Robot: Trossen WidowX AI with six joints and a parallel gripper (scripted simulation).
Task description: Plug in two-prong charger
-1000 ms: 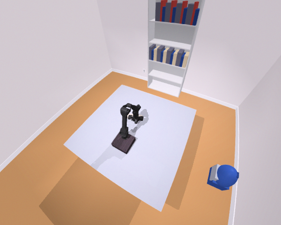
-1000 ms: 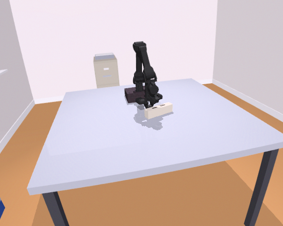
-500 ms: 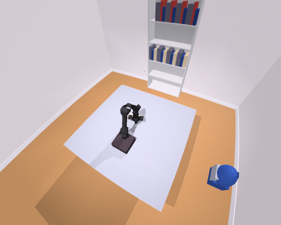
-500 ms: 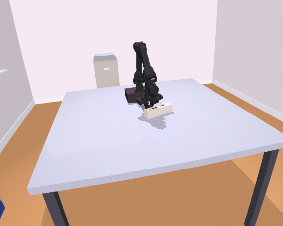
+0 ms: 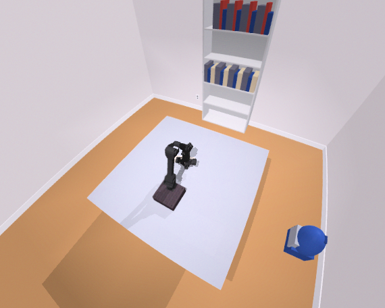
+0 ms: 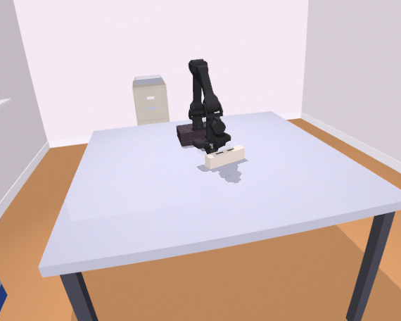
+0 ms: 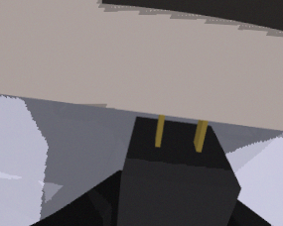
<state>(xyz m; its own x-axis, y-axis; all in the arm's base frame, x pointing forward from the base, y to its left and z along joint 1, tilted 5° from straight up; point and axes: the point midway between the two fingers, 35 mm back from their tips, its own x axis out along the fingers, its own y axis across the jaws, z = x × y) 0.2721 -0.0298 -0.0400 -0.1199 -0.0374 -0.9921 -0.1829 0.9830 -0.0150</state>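
Your gripper (image 5: 186, 165) (image 6: 211, 151) (image 7: 165, 186) is closed partway, with its fingers standing apart at a modest opening, and it has hold of the black charger (image 7: 176, 185). In the wrist view you see the charger body between the dark finger parts at left and right, and its two brass prongs (image 7: 159, 131) (image 7: 201, 136) point toward the cream power strip (image 6: 226, 159) (image 7: 139, 59). The prongs are outside the outlets, and their tips appear at the near edge of the strip; if they touch it, you cannot tell from this angle. In the exterior view, the strip lies on the pale table (image 5: 223, 196) (image 6: 162, 200) (image 7: 7, 144), with two dark openings (image 6: 219, 153) (image 6: 230, 150) along its top face. The gripper is at the far side of the strip, close to its left end, pointing down. The charger itself is too dark and hidden there for you to make out. The black arm (image 5: 170, 165) (image 6: 206, 84) stands on a dark brown block (image 5: 169, 197) (image 6: 185, 137), farther from this camera than the strip. From the top view, you cannot see the strip clearly, because the gripper and arm cover that place.
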